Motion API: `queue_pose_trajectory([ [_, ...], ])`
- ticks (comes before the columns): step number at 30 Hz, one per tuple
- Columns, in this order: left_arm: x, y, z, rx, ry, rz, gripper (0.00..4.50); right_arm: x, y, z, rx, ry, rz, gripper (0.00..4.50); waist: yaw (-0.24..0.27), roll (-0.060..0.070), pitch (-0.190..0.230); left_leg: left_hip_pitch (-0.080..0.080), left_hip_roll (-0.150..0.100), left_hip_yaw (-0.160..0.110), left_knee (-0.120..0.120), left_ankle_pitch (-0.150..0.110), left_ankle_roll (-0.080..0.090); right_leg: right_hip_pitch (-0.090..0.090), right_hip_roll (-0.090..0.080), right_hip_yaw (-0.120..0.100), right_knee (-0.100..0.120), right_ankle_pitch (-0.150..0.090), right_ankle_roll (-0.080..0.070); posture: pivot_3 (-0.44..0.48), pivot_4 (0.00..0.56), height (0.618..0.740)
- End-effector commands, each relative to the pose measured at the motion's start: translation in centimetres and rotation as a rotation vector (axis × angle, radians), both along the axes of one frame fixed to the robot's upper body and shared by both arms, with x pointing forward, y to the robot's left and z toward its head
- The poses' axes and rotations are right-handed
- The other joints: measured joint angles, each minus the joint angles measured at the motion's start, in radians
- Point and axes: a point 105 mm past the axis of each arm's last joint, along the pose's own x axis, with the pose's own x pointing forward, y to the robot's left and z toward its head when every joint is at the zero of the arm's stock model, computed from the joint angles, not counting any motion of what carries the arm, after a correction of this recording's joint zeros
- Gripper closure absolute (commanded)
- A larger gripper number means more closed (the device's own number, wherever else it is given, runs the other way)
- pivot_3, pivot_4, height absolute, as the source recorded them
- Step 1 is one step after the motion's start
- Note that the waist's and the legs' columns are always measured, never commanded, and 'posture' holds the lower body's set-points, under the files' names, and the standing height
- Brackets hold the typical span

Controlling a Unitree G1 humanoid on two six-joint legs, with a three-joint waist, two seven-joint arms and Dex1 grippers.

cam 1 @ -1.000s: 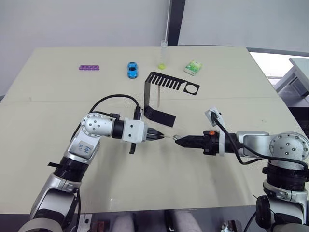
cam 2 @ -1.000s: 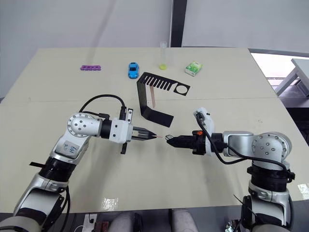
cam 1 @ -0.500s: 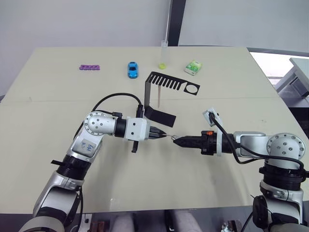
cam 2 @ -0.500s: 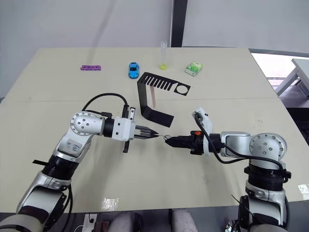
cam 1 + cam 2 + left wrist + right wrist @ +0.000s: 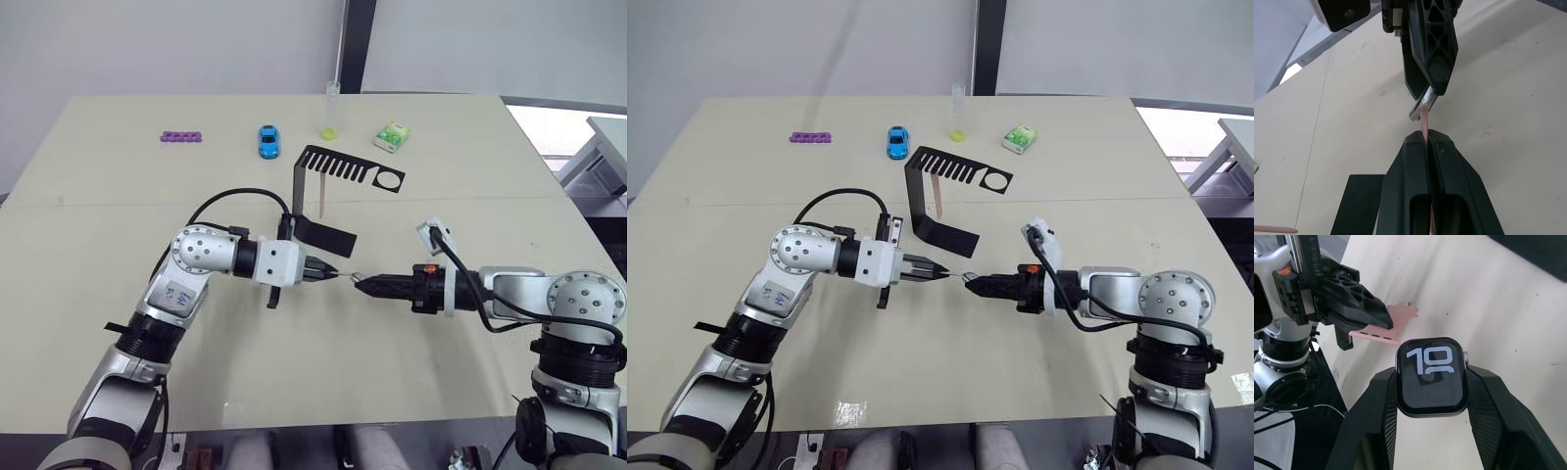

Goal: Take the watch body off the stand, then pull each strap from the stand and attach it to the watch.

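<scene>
My right gripper (image 5: 359,283) is shut on the watch body (image 5: 1432,382), a rounded-square case with a lit dark screen, held well above the table. My left gripper (image 5: 328,275) is shut on a pale pink strap (image 5: 1424,115). It faces the right gripper, and the strap's free end reaches the silver edge of the watch body (image 5: 1418,110). Behind them stands the black stand (image 5: 343,166) with its comb-slotted arm and ring. A second strap (image 5: 321,200) hangs from that arm.
Along the far side of the table lie a purple strip of beads (image 5: 181,136), a blue toy car (image 5: 267,140), an upright tube with yellow-green liquid (image 5: 330,113) and a green-and-white box (image 5: 392,136). The stand's flat base (image 5: 326,235) lies just behind my left gripper.
My left gripper has barely moved, and the strap's end meets the watch body. The right gripper has stayed almost in place.
</scene>
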Motion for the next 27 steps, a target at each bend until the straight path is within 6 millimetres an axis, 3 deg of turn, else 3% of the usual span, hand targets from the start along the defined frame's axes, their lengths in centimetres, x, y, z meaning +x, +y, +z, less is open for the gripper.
queue_pose_trajectory([
  [1,-0.32,-0.11,0.29,-0.008,-0.020,-0.010,4.50,-0.24,-0.26,0.46,0.019,-0.010,0.003,2.98,0.000,0.000,0.000,0.000,0.000,0.000,0.000,0.000,0.000,0.000,0.000,0.000,0.000,0.000,0.000,0.000,0.150,0.740],
  [27,-0.17,-0.81,0.69,-0.029,-0.024,-0.017,4.50,-0.27,-0.01,0.18,0.014,-0.005,0.005,2.98,0.000,0.000,0.000,0.000,0.000,0.000,0.000,0.000,0.000,0.000,0.000,0.000,0.000,0.000,0.000,0.000,0.150,0.740],
])
